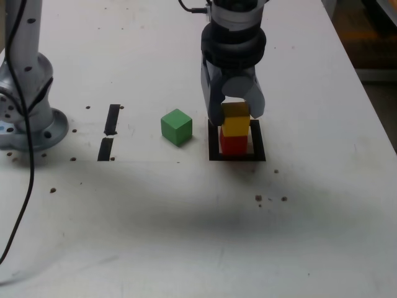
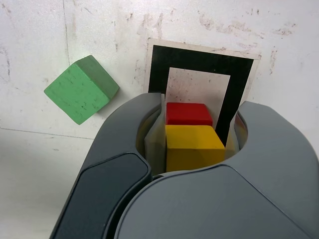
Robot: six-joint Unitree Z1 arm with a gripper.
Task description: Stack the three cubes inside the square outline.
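Observation:
The red cube stands inside the square outline. On top of it rests the yellow cube, roughly lined up with it. My gripper comes straight down over this pair, a finger pressed to each side of the yellow cube. The green cube lies alone on the white table, a short way off the outline on the exterior view's left, turned at an angle.
Two short black tape strips lie further to the exterior view's left. The arm's grey base stands at the far left with a black cable hanging past it. The table's edge runs along the right.

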